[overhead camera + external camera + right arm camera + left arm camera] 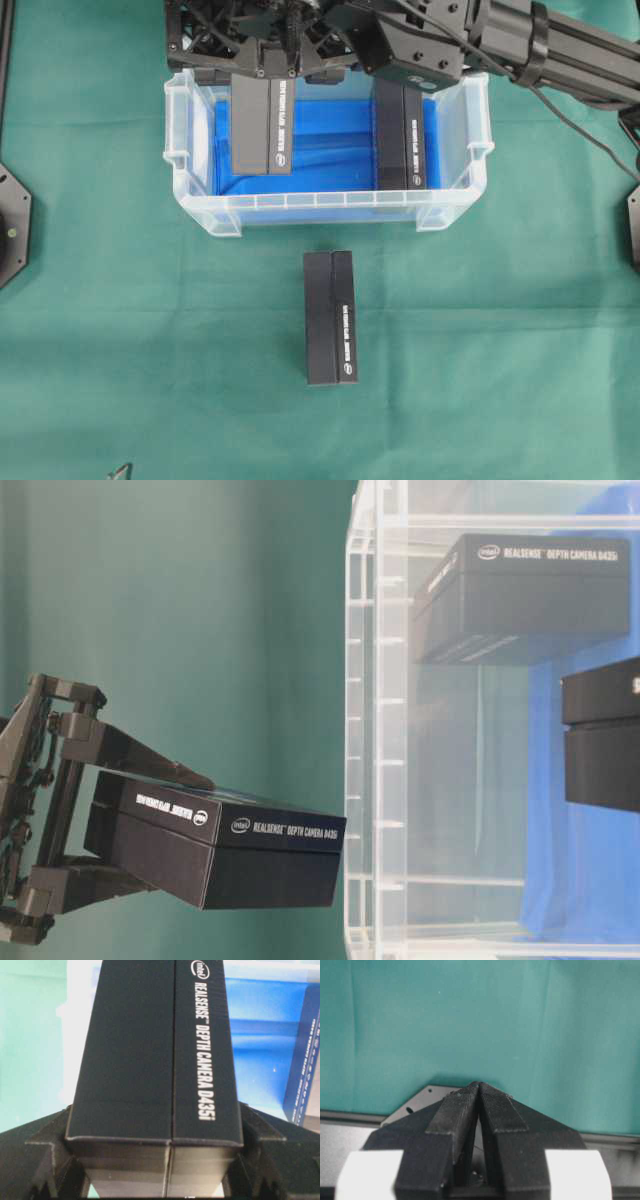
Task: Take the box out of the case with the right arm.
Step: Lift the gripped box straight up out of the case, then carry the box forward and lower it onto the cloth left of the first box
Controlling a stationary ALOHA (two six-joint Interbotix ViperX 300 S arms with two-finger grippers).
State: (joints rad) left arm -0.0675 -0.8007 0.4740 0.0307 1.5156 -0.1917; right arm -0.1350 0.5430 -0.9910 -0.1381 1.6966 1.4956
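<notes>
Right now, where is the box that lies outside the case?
In the overhead view the box lies on the green cloth, near the middle, just below the near wall of the case and apart from it.

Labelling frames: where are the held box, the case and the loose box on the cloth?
held box (pixel 155 1060): right wrist view, top face.
case (pixel 330 201): overhead view, front rim.
loose box (pixel 330 317): overhead view, top face.

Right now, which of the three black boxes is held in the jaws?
The left box over the case; the right box lies inside, the third on the cloth.
</notes>
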